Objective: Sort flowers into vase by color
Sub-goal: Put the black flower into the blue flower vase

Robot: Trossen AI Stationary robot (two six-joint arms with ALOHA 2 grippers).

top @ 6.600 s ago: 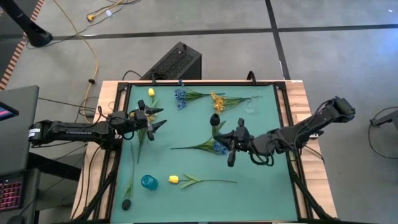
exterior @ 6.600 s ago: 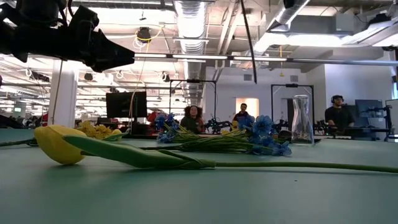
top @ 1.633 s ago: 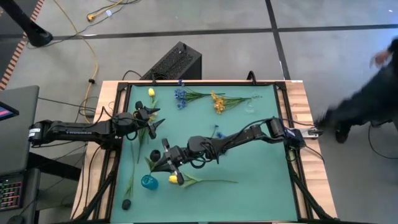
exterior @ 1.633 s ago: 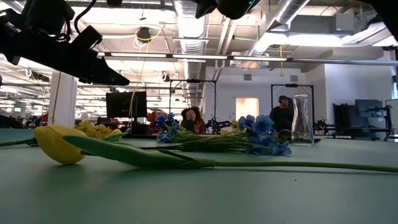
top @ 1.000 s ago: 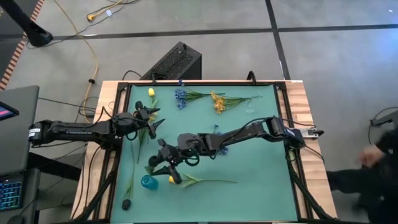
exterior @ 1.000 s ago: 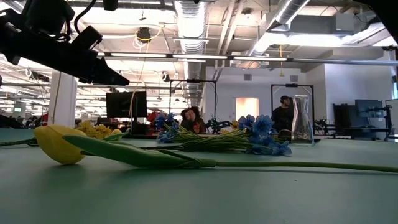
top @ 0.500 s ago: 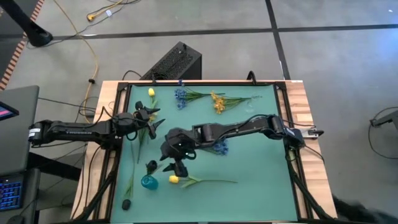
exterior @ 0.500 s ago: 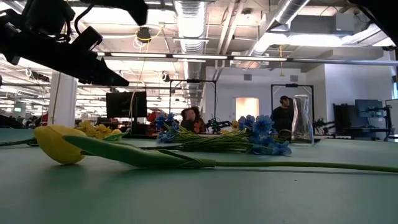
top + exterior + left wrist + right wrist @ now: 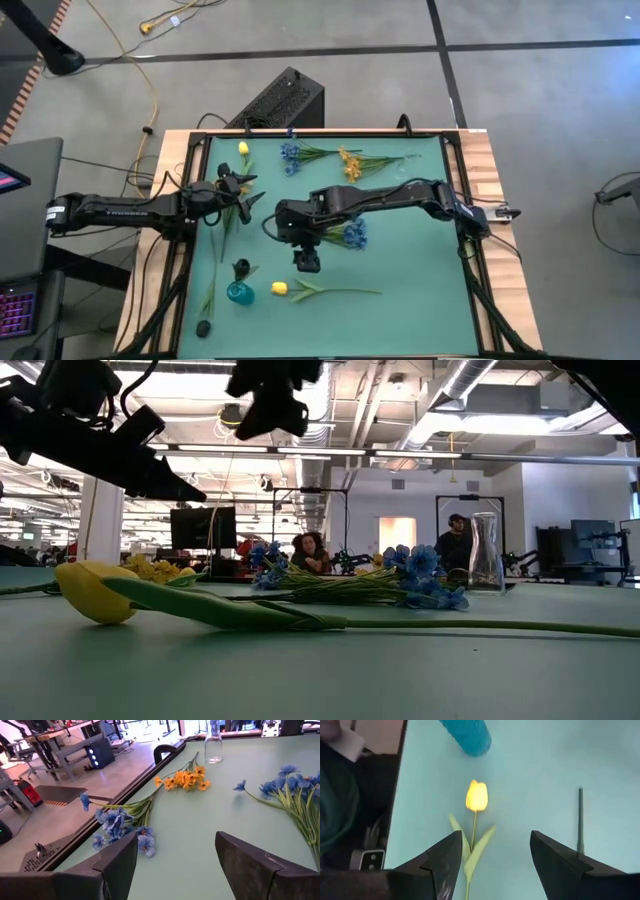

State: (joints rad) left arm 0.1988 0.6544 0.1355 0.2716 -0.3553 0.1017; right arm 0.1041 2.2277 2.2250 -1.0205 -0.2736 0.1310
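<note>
Flowers lie flat on my tabletop (image 9: 420,240).
Blue sprig (image 9: 291,154) and orange sprig (image 9: 350,163) at the far edge, blue bunch (image 9: 350,233) mid-mat, yellow tulip (image 9: 280,288) beside the teal vase (image 9: 238,292).

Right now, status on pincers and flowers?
Right pincer open, empty, above yellow tulip. Left pincer open, parked at table's left. Teal vase holds one dark flower; other flowers on mat. Nothing blocking.

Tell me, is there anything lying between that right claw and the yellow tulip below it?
No. In the high view, only bare green mat separates the open right gripper from the yellow tulip. The right wrist view shows the same: the tulip lies ahead with nothing in between.
</note>
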